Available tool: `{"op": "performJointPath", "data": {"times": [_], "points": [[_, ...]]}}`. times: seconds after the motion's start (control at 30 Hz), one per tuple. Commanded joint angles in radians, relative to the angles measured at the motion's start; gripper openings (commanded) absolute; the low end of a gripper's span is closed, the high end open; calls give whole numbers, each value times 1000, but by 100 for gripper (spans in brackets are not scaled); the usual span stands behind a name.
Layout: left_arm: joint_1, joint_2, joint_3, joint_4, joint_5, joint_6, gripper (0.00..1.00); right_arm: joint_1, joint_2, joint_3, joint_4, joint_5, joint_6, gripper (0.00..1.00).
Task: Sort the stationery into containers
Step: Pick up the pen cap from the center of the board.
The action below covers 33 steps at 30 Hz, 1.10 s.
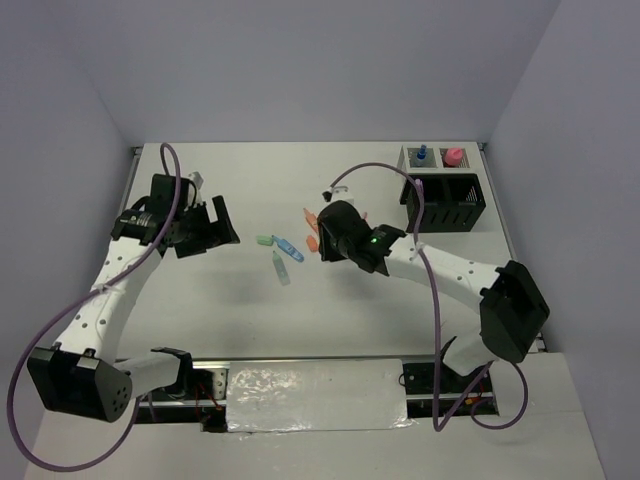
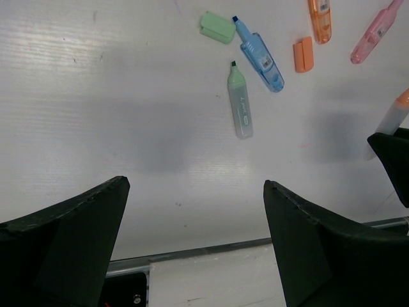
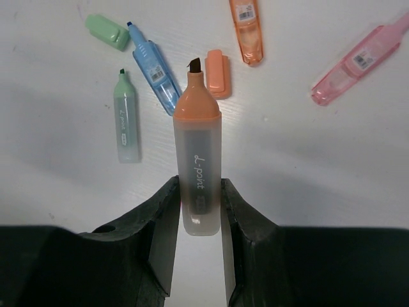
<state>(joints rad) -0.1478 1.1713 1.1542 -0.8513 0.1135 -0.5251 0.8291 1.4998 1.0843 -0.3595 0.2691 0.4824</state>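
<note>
My right gripper (image 3: 199,204) is shut on an uncapped orange highlighter (image 3: 198,147), held above the table; it also shows in the left wrist view (image 2: 391,118). Below it lie a green cap (image 3: 107,32), a blue marker (image 3: 153,67), a green marker (image 3: 126,118), an orange cap (image 3: 218,73), an orange marker (image 3: 246,29) and a pink marker (image 3: 361,61). My left gripper (image 2: 195,192) is open and empty, left of the markers (image 1: 288,249). The black slatted organiser (image 1: 445,215) and white mesh tray (image 1: 437,160) stand at the back right.
The white tray holds a blue-capped bottle (image 1: 422,153) and a pink item (image 1: 454,156). A metal rail (image 2: 192,251) runs along the table's near edge. Purple cables (image 1: 375,167) loop over both arms. Walls close the table on three sides.
</note>
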Motion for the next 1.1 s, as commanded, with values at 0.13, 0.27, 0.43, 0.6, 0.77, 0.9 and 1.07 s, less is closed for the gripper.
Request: {"op": "performJointPath", "data": {"times": [0.13,0.27,0.43,0.6,0.77,0.9,1.07], "points": [[-4,73,49,98,60,10,99,-79,-211,-58,-93,-40,-61,7],[-30,203,87,191,107,-15,99,-100,-282,-41,-186,-99,-93,8],[-104,391,225,216,61,-47,99,-99,-326,-9,-332,-78,-73,8],[-240,626,481,160,-44,-79,99,-110,-377,3,-497,37,13,9],[-395,824,748,-98,-372,-266,99,-120,-384,58,-625,79,124,9],[-470,898,786,-100,-411,-355,94,-122,-449,68,-627,50,128,10],[-513,970,802,-106,-448,-424,88,-125,-500,55,-630,32,119,11]]}}
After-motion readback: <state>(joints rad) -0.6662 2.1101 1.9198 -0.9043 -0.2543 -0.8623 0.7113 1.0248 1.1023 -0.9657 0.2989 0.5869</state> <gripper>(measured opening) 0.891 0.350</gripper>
